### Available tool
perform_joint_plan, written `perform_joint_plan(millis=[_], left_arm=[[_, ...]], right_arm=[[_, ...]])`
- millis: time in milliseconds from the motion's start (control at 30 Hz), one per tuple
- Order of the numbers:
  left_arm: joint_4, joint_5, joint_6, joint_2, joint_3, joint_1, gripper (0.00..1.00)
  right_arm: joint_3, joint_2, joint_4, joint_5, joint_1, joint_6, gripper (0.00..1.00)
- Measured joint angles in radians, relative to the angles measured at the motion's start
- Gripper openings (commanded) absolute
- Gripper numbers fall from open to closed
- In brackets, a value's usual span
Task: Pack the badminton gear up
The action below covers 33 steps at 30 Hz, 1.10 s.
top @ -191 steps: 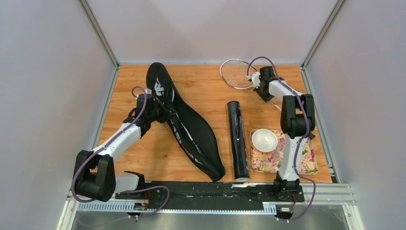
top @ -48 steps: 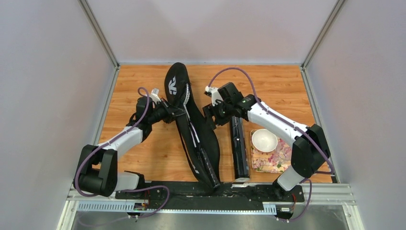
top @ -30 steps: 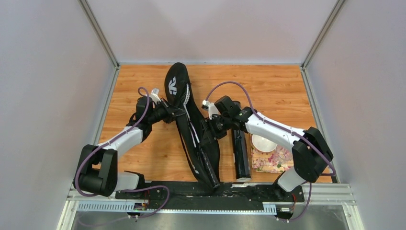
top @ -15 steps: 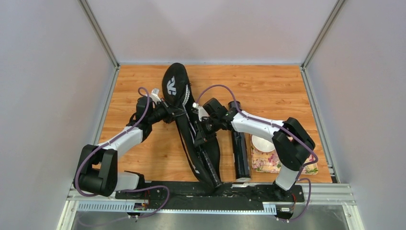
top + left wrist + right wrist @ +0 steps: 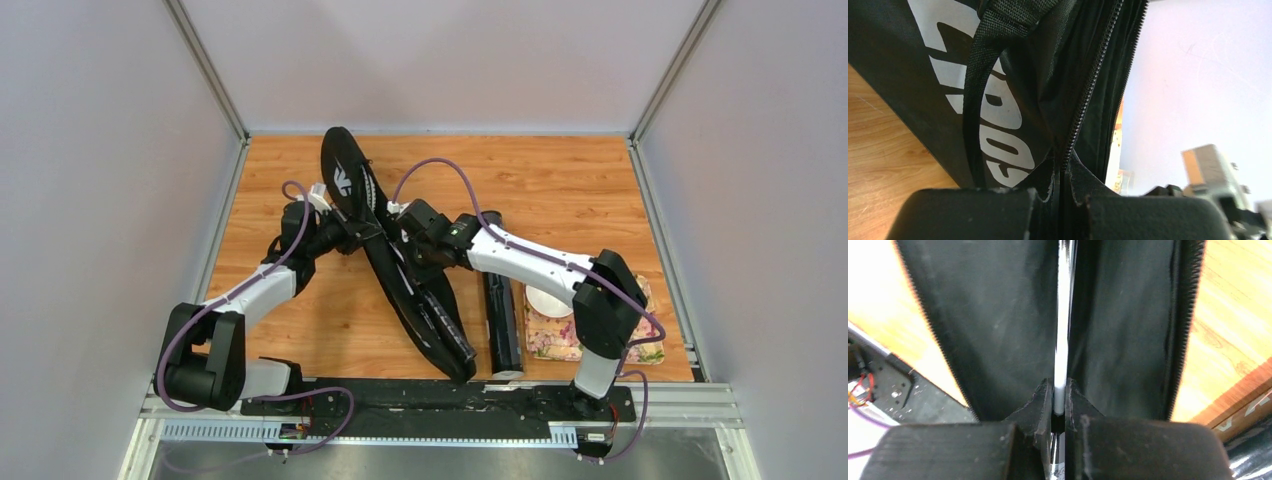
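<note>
**Racket bag** (image 5: 415, 290), black with white lettering: we find it lying slantwise on the bench (image 5: 560, 180), zip open.
**Left fingers** (image 5: 1048, 200): clenched on the bag's zip edge, near its far, wide end.
**Right fingers** (image 5: 1044, 405): clamped on the thin silver shaft of a racket (image 5: 1063, 325). The shaft runs inside the open bag between the two zip edges; we can see its dark handle but not its head.
**Dark tube** (image 5: 500, 320): flat on the bench just right of the bag. We cannot see its contents.
**White bowl** (image 5: 545, 300): on the flower-patterned tray (image 5: 560, 340), partly under the right arm.
</note>
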Motion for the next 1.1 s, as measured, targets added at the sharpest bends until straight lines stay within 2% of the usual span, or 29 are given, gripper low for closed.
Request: perform_joint_plan(millis=[367,533,600,633,700,733,933,1100], left_arm=[[0.028,-0.035,0.0,-0.019,-0.04,0.005,0.0],[0.019,-0.054,0.003,-0.041,-0.054,0.006,0.0],[0.017,-0.057,0.003,-0.042,-0.054,0.006,0.0],[0.016,-0.059,0.003,-0.043,-0.054,0.006,0.0],[0.014,-0.057,0.003,-0.045,-0.054,0.007,0.0],[0.006,-0.045,0.003,-0.047,-0.054,0.006,0.0],[-0.03,-0.002,0.004,-0.05,-0.054,-0.004,0.0],[-0.036,0.017,0.004,-0.05,-0.054,-0.005,0.0]], right_arm=[[-0.01,0.111,0.039,0.208,0.066,0.113,0.0],[-0.01,0.148,0.069,0.256,0.093,0.128,0.0],[-0.01,0.146,0.073,0.259,0.094,0.127,0.14],[-0.01,0.146,0.074,0.258,0.094,0.126,0.3],[-0.012,0.146,0.081,0.244,0.092,0.113,0.39],[-0.012,0.146,0.101,0.233,0.087,0.109,0.46],[-0.024,0.092,0.133,0.125,0.056,0.023,0.61],[-0.037,-0.071,0.136,0.044,0.027,-0.063,0.7]])
